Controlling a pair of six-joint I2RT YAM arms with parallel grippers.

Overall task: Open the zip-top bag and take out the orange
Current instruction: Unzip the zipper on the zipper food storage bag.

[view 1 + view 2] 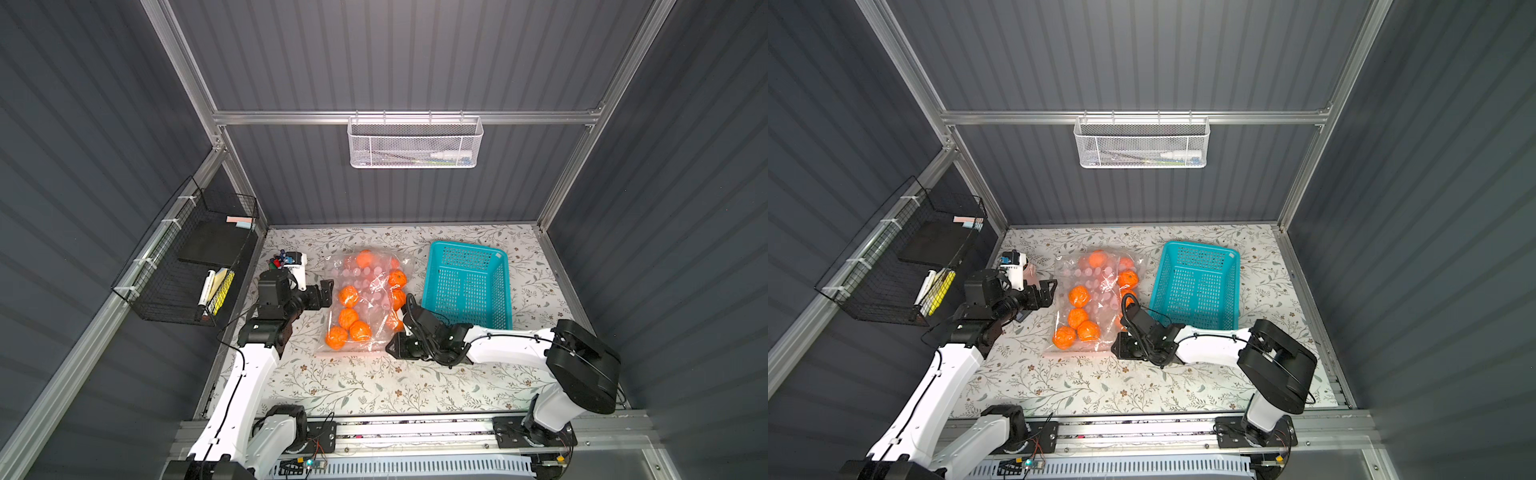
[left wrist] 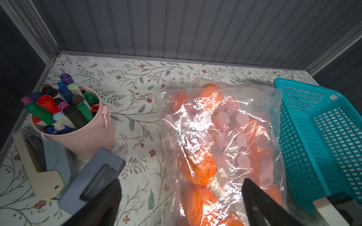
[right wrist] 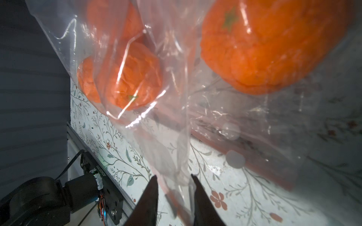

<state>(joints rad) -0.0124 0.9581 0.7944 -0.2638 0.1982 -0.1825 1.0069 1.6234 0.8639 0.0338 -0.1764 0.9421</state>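
Floral-papered surface (image 1: 374,386) inside the grey-walled cell carried the zip-top bag (image 1: 365,286), which lay flat at the middle between both arms, just beside the teal basket (image 1: 467,248), with the oranges (image 1: 348,296) loose inside. You should have expected thin, slick, limp film that would slide and crumple, and fruit that would roll and shift the load. The body was a poor hold, so the lip along the zip strip (image 3: 254,162) looked like the place to take it. Your left gripper (image 1: 324,296) hung spread wide at the bag's side, touching nothing. Your right gripper (image 3: 174,187) had narrowed around a fold of film at the near corner, though you could not tell whether it truly pinched. Only the right wrist view showed that fold, because the top views hid those fingertips under the wrist. Only the left wrist view showed the pink marker bucket (image 2: 82,137) plainly.
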